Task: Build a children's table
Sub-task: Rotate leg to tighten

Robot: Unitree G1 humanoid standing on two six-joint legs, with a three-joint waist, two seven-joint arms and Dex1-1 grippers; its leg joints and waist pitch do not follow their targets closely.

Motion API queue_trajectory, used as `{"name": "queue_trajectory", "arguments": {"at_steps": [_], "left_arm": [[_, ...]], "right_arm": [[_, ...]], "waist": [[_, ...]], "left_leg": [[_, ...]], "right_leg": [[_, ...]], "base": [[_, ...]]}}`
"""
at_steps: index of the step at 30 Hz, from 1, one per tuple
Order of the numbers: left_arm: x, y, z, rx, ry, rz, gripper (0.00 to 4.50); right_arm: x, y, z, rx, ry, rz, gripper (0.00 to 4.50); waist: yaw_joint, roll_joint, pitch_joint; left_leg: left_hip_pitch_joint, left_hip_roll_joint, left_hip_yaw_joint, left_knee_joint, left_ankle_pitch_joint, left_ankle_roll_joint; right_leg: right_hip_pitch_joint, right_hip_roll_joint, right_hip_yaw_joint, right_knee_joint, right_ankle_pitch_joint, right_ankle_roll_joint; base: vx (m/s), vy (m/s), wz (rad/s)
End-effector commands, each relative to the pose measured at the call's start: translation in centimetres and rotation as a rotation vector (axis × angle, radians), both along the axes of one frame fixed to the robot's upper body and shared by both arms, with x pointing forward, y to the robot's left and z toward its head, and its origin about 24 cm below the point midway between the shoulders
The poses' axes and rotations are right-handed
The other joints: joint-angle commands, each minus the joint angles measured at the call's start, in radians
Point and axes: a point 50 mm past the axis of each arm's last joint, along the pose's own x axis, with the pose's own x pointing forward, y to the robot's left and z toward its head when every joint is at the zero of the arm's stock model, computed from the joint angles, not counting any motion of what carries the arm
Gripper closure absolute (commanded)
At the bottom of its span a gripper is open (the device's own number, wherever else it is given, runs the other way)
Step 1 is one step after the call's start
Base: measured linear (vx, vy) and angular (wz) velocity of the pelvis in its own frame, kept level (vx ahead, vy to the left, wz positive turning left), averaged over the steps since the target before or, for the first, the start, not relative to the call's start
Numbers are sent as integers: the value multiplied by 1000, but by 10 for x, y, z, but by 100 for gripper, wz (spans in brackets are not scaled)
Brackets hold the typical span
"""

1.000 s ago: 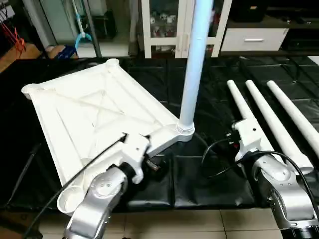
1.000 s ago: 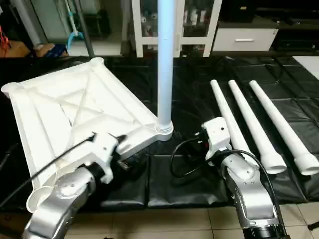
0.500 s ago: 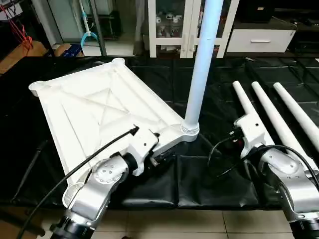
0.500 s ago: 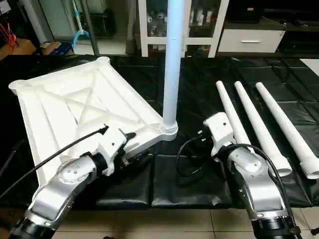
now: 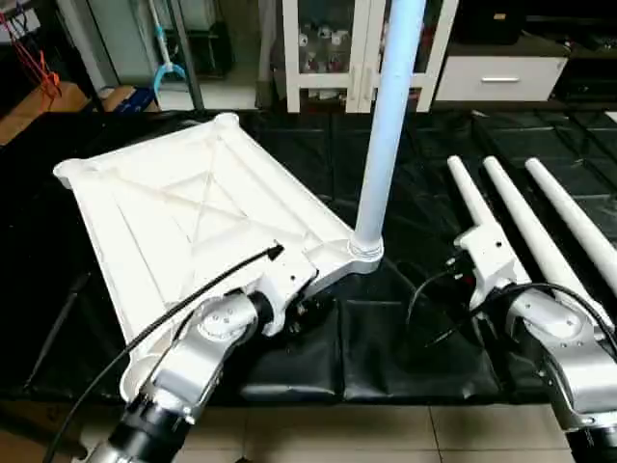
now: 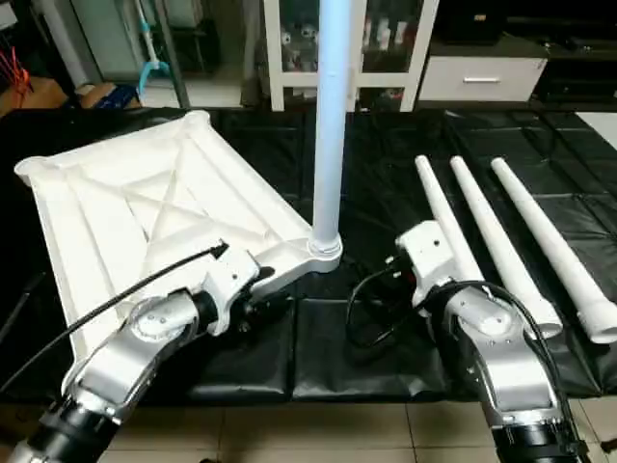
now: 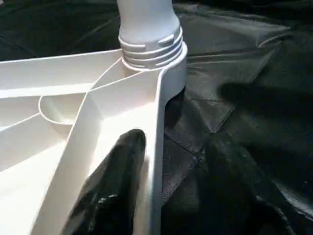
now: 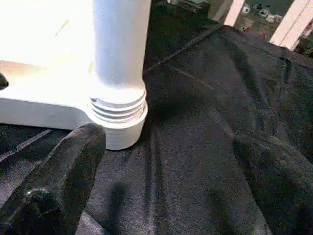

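- tabletop (image 5: 183,217) lies underside up on the black mat (image 5: 386,338), one leg (image 5: 390,116) upright in its near corner socket (image 7: 151,54).
- left gripper (image 7: 166,166) straddles the rim beside that socket, jaws narrowing, grip not sure.
- right gripper (image 8: 166,171) gapes wide, empty.
- three spare legs (image 5: 521,231) lie lengthwise just right, nearest the right arm.

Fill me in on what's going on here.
A humanoid robot is putting together a children's table. The white tabletop lies underside up on a black mat, with one leg standing upright in a corner socket. The left gripper straddles the tabletop's rim near that corner, one finger inside and one outside. The right gripper is open, facing the leg's base without touching it. Three more legs lie side by side on the mat.
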Motion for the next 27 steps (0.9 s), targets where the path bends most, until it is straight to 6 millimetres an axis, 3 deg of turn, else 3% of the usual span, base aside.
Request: {"name": "queue_trajectory", "arguments": {"at_steps": [1, 6, 16, 22, 27], "left_arm": [[1, 1, -3, 34, 18, -4, 253], [3, 2, -8, 67, 57, 12, 306], [5, 10, -18, 135, 109, 53, 388], [0, 11, -20, 171, 129, -18, 444], [-8, 13, -21, 186, 144, -90, 444]], "right_arm": [[-1, 0, 1, -12, -5, 16, 2], [0, 1, 1, -18, -2, 26, 2], [2, 3, 4, -20, -8, 32, 2], [5, 3, 6, -21, -14, 37, 2], [6, 2, 9, -15, -17, 48, 2]], "waist": [[2, -8, -60], [2, -9, -59], [-2, -12, -51], [-3, -12, -55], [-1, -10, -58]], "left_leg": [[28, 78, -33, -92, -213, 43], [29, 79, -32, -93, -222, 43], [31, 78, -35, -100, -307, 11], [28, 77, -34, -99, -273, 19], [27, 78, -33, -97, -218, 48]], "right_leg": [[25, -60, 25, -67, -25, -256], [24, -60, 25, -69, -40, -259], [17, -61, 27, -81, -178, -231], [17, -61, 27, -79, -138, -228], [21, -62, 25, -73, -64, -247]], "base": [[0, 0, 0], [0, 0, 0], [0, 0, 0], [0, 0, 0], [0, 0, 0]]}}
